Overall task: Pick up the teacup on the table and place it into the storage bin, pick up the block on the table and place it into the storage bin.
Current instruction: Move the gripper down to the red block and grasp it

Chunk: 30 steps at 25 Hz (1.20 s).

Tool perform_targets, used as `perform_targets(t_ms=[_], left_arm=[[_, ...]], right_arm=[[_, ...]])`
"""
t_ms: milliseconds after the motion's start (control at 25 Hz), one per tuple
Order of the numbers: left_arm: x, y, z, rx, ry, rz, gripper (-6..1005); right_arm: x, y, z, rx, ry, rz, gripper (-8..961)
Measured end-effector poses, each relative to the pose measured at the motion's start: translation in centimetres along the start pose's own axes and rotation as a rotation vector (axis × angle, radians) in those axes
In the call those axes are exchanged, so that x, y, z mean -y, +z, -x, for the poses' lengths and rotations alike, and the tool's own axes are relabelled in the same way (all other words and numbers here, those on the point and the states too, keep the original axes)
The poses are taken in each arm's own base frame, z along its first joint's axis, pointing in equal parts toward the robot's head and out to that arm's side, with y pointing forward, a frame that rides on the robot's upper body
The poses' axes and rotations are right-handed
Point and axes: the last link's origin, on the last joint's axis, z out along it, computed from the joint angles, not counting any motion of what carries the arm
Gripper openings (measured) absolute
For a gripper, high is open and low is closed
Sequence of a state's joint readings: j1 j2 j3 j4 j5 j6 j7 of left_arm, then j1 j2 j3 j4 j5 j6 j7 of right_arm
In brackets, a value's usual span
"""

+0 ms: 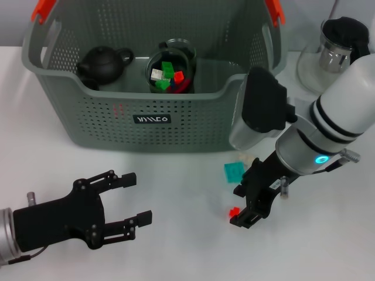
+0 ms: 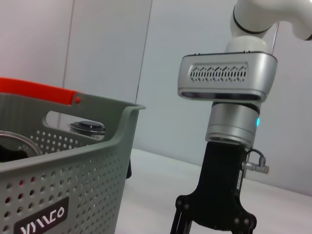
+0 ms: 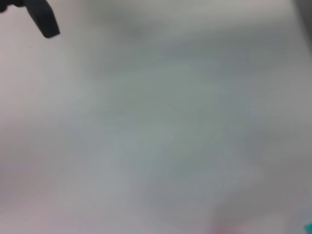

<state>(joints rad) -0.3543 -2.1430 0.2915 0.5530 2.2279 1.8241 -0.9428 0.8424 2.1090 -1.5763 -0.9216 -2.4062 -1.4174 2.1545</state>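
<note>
The left gripper (image 1: 132, 219) is sitting nearest the camera, low over the white table (image 1: 176, 246) on the robot's left, its black fingers spread wide apart and holding nothing; it is looking parked.

Behind it the storage bin (image 1: 152, 120) is taking up the far middle of the table, a grey perforated basket with orange clips. Inside it a dark teapot (image 1: 102, 64) is lying toward the left, and a glass teacup (image 1: 170, 73) loaded with small coloured bricks is standing near the middle, so the cup half of the job is looking done.

The right gripper (image 1: 249, 211) is reaching down just in front of the bin's right corner. Its fingertips are closing in around a small red block (image 1: 234, 211) on the table, one finger right beside it, but I cannot tell whether they are gripping it yet. A larger teal block (image 1: 234, 171) is lying flat a little nearer the bin, with a pale piece just beside it. A glass pot (image 1: 337, 52) is standing off at the far right.

The red block is looking like hard, light plastic: stiff, not fragile, but smooth and tiny, so it is likely to squirt sideways under an off-centre pinch. Squeezing its two flat opposite sides, squarely and low, seems the safest hold.
</note>
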Motion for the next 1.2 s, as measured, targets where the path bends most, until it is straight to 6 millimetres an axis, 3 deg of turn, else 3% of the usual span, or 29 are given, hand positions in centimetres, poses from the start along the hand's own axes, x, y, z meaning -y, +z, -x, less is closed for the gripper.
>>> perform_targets(t_ms=[440,1200], left_arm=[[0.0,0.0,0.0,-0.001,0.000,-0.002,811],[0.0,0.0,-0.1,-0.007,-0.006,-0.006,811]], right_arm=[[-0.6,1.4,0.3,-0.023,-0.004,0.001,636],[-0.7,1.8,0.1,-0.030,0.011,0.002,606]])
